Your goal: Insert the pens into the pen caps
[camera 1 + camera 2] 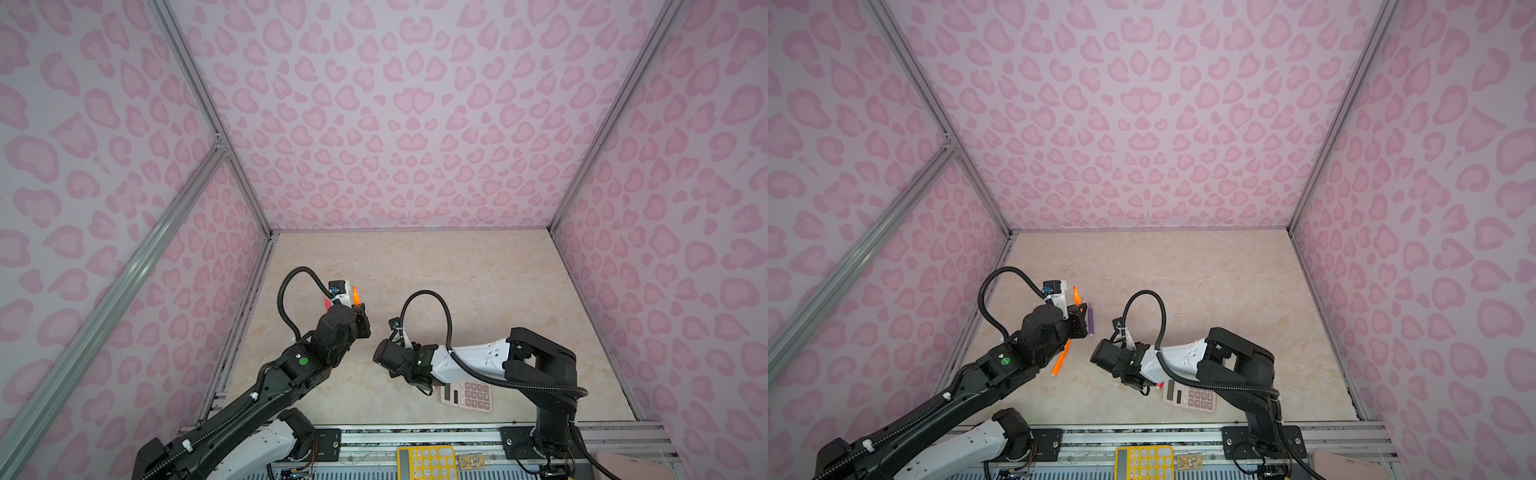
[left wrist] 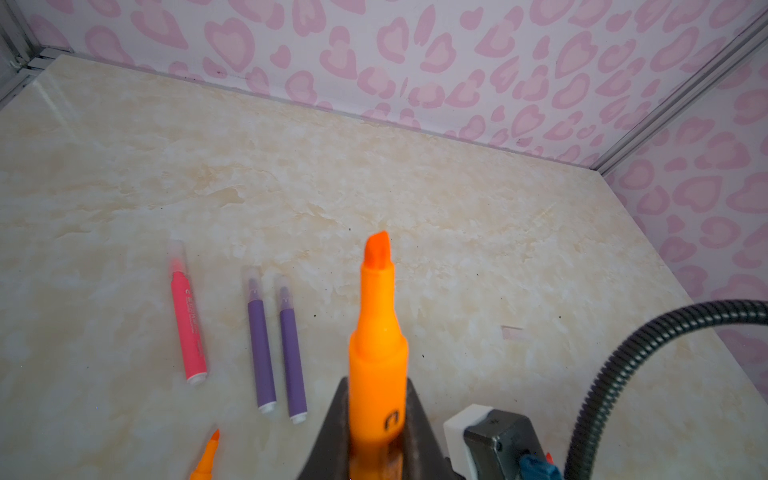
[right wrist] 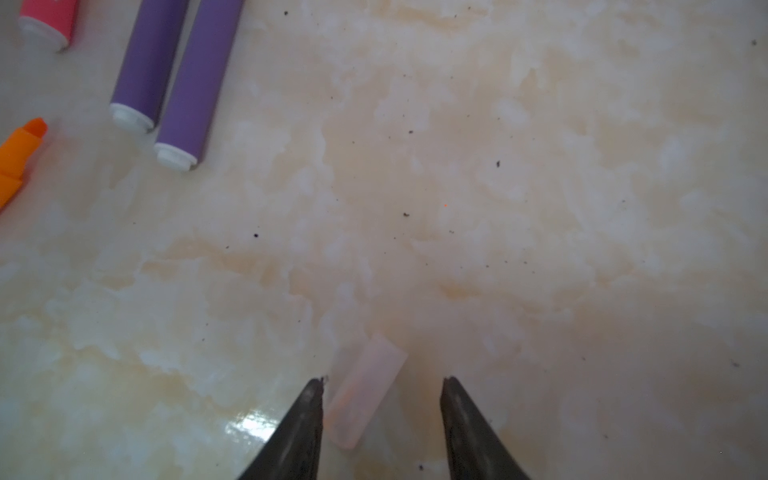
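Note:
My left gripper (image 2: 376,419) is shut on an orange pen (image 2: 376,353), held off the table with its bare chisel tip pointing away; the same pen (image 1: 1076,296) shows in both top views. My right gripper (image 3: 383,380) is open and low over the table. A clear pen cap (image 3: 365,390) lies flat between its fingers, close beside one fingertip (image 3: 316,386). On the table lie a capped pink pen (image 2: 188,324), two capped purple pens (image 2: 261,353) (image 2: 292,361) and a second, uncapped orange pen (image 1: 1061,359). Another faint cap (image 2: 511,332) lies farther out.
A pink calculator (image 1: 1192,397) lies under the right arm near the front edge, with a red pen tip (image 1: 1159,385) showing beside it. A yellow calculator (image 1: 1144,461) sits on the front rail. Pink patterned walls enclose the table on three sides.

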Controlling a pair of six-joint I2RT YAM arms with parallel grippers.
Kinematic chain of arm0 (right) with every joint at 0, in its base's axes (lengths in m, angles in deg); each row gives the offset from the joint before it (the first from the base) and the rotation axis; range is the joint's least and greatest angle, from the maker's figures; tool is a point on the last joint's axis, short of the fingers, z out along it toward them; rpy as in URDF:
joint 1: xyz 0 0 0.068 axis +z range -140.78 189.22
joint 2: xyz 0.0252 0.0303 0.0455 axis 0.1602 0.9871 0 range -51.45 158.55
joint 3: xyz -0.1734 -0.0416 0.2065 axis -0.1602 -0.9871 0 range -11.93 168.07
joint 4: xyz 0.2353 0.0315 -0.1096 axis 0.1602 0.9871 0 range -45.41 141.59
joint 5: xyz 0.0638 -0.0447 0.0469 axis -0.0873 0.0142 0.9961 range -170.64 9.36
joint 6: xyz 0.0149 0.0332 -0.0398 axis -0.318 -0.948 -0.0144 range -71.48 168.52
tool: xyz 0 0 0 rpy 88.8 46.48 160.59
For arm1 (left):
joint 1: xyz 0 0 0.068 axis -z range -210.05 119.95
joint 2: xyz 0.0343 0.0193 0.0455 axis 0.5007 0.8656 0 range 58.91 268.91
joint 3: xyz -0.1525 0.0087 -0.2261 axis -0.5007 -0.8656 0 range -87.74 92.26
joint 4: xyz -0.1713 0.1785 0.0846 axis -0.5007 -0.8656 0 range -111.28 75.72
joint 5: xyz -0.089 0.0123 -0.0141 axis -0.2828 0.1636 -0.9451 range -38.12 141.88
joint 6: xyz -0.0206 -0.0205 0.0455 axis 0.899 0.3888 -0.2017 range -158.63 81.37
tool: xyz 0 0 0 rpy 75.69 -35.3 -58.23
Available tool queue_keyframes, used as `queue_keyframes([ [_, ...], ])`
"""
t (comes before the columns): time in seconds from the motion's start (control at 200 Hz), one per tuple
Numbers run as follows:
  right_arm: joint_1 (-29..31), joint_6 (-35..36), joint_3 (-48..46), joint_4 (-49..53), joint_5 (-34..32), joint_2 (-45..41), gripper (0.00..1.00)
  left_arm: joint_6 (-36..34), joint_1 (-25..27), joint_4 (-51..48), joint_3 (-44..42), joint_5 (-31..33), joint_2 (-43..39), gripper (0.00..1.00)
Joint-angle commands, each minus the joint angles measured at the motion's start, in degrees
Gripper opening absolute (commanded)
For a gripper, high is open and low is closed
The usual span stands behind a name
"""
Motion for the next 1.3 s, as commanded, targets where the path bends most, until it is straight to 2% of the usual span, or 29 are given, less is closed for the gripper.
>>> queue_keyframes([
  [0.0, 0.0, -0.6, -0.1, 0.9, -1.4, 0.6, 0.42, 0.2, -0.1, 0.5, 0.7, 0.0, 0.1, 0.03],
  [0.145, -0.1, -0.9, -0.2, 0.8, -1.3, 0.9, 0.36, 0.2, -0.1, 0.4, 0.7, -0.2, 0.1, 0.03],
  [0.715, -1.4, -0.7, 2.8, 3.1, -1.3, 3.5, 0.36, 0.2, -0.1, 0.4, 0.9, -0.8, 0.0, 0.03],
  [1.295, -2.2, -0.7, 3.8, 2.8, 0.5, 5.3, 0.27, 0.2, -0.1, 0.2, 0.9, -1.0, -0.4, 0.03],
])
